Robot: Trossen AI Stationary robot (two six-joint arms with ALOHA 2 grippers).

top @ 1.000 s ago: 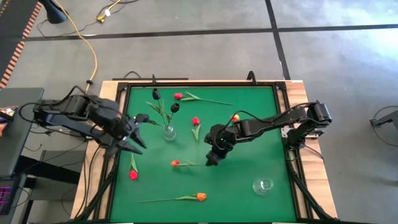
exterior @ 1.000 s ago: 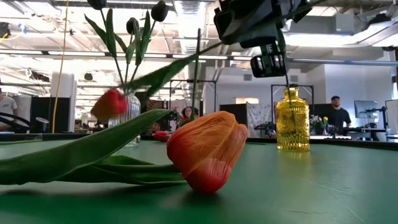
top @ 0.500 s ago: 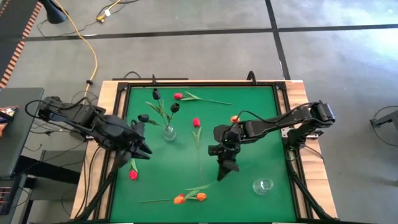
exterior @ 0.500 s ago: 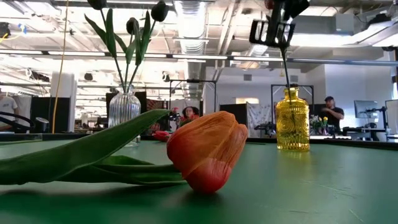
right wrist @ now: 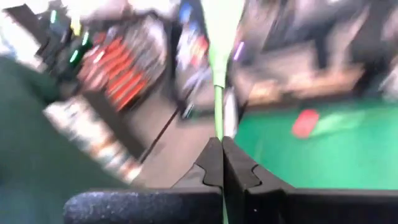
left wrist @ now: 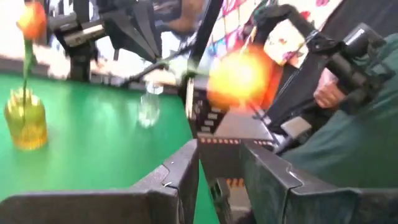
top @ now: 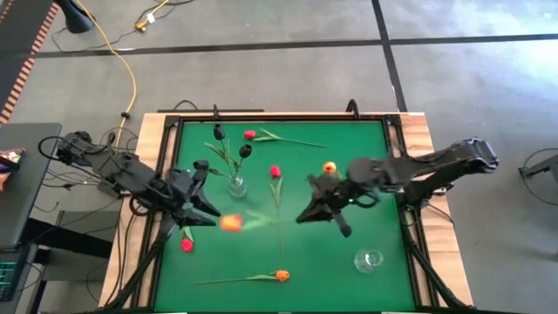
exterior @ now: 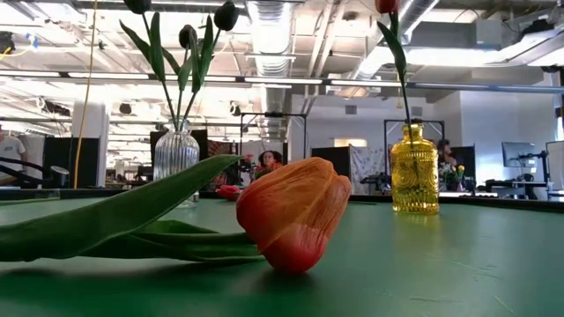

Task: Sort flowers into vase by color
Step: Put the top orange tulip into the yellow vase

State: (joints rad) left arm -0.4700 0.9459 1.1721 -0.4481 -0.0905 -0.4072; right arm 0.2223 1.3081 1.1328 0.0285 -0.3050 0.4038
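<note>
Grey concrete floor [top: 261, 70] runs round the desk, crossed by dark seams, with a yellow cable [top: 122, 54] snaking toward the desk's far left corner. Beyond the far edge lies an open workshop: white ceiling ducts [exterior: 264, 22], strip lights [exterior: 115, 77], dark frames [exterior: 256, 132], monitors [exterior: 514, 154].

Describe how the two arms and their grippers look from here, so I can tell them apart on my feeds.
Both arms are dark, jointed and near-black, alike in build. The left gripper has two flat, angular dark fingers with squared edges. The right gripper has the same dark fingers, tapering to narrow tips. No coloured markings show on either.
</note>
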